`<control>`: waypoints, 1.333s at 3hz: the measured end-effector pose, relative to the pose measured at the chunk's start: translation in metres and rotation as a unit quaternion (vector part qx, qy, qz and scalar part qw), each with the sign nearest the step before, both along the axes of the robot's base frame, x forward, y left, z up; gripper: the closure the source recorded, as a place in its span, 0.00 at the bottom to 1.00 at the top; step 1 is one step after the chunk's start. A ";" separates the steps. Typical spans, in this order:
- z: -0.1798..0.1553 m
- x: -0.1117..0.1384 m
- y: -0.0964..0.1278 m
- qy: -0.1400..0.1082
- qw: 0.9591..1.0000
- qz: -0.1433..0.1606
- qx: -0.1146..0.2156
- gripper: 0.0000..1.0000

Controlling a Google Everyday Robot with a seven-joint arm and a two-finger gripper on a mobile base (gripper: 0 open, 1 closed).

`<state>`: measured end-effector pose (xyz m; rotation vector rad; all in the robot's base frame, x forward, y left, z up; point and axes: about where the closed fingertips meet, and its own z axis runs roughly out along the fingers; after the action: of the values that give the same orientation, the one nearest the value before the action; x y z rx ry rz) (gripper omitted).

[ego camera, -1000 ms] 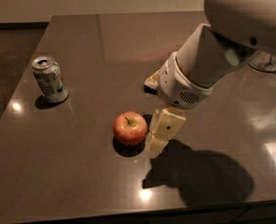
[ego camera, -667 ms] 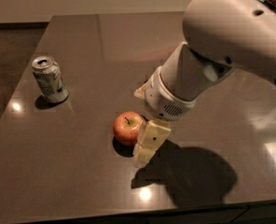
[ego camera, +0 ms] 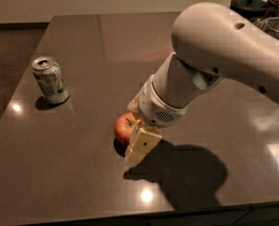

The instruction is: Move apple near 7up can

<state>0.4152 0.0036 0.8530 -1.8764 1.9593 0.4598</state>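
Note:
The apple (ego camera: 124,126), red-orange with a short stem, sits on the dark table (ego camera: 83,36) near the front middle. My gripper (ego camera: 137,142) hangs from the big white arm (ego camera: 215,60) and is down against the apple's right front side, covering part of it. The 7up can (ego camera: 50,79), silver-white with green markings, stands upright at the left of the table, well apart from the apple and the gripper.
My gripper's other finger pad (ego camera: 134,101) peeks out behind the wrist, mostly hidden. A dark lidded pot (ego camera: 248,3) and a glass jar (ego camera: 277,28) stand at the back right. The table's front edge (ego camera: 130,214) is well in front of the gripper, and its left edge is beside the can.
The arm has swung left and closer to the apple; the gripper, earlier just right of the apple, now overlaps its right side. The apple and can have not moved.

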 end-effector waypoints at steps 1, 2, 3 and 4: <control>0.003 0.004 0.008 0.004 1.000 -0.003 0.005 0.48; 0.012 0.009 0.013 0.002 1.000 -0.006 0.010 0.72; 0.029 0.020 0.036 -0.005 1.000 -0.005 0.025 0.96; 0.037 0.033 0.064 -0.007 0.999 -0.011 0.034 1.00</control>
<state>0.4483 0.0673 0.8900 -1.8102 1.9275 0.4994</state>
